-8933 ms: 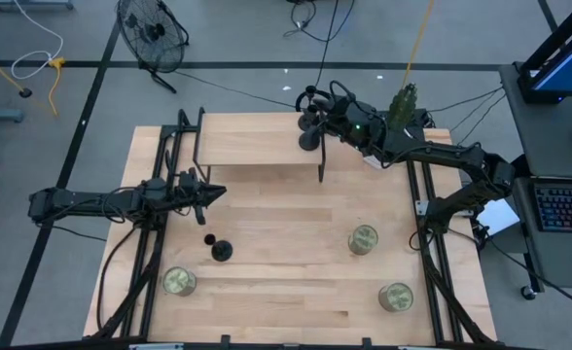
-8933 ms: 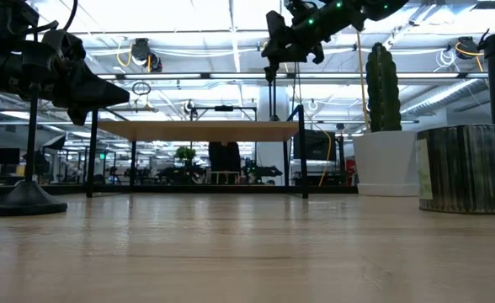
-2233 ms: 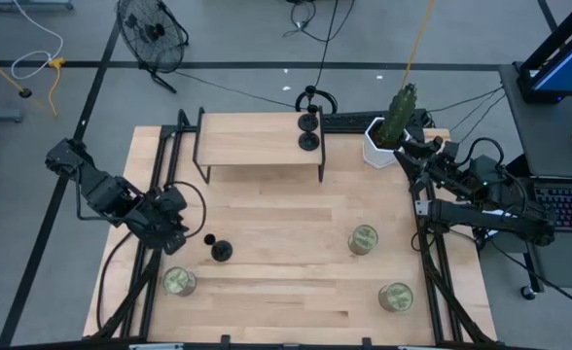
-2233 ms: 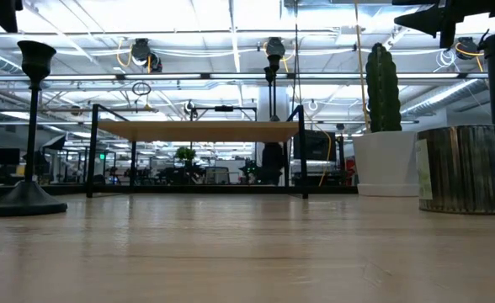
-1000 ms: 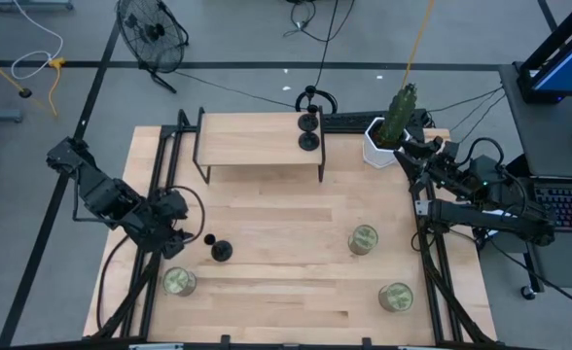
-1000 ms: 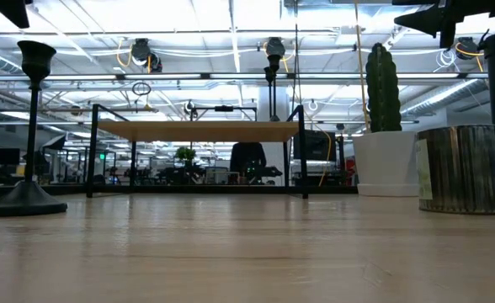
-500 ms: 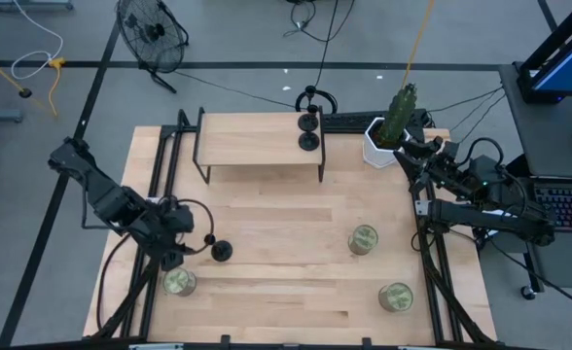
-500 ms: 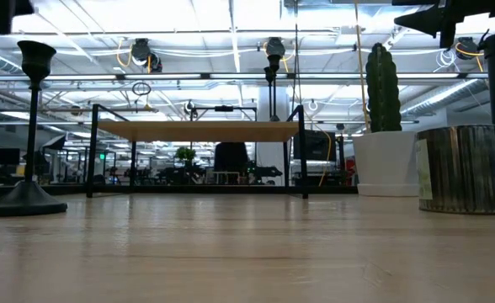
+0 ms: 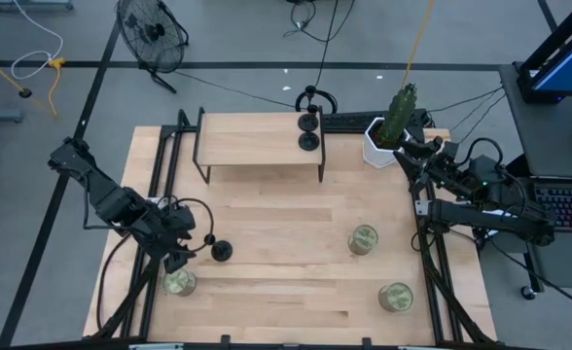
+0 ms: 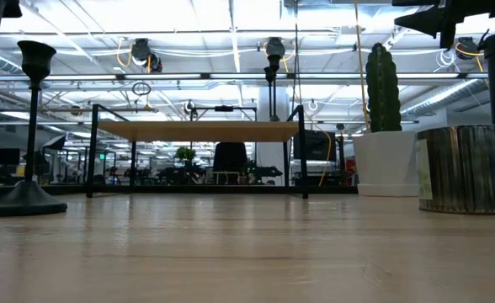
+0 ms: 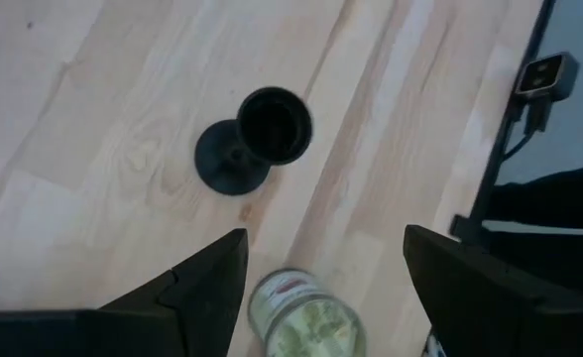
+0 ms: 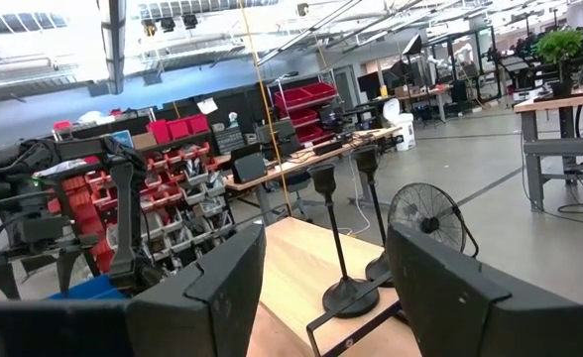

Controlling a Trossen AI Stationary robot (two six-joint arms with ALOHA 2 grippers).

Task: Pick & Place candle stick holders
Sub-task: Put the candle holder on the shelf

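Bare wood lies all around the lone candle stick holder (image 9: 222, 251) except at its near left, where a jar (image 9: 179, 282) stands close. The left gripper (image 9: 181, 255) hovers there, fingers spread.

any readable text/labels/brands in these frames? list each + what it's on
None legible.
Jar under the left gripper: red mark on its lid, too blurred to read.
Jars in the high view: lid print too small.
Tin in the low view: label edge-on, unreadable.
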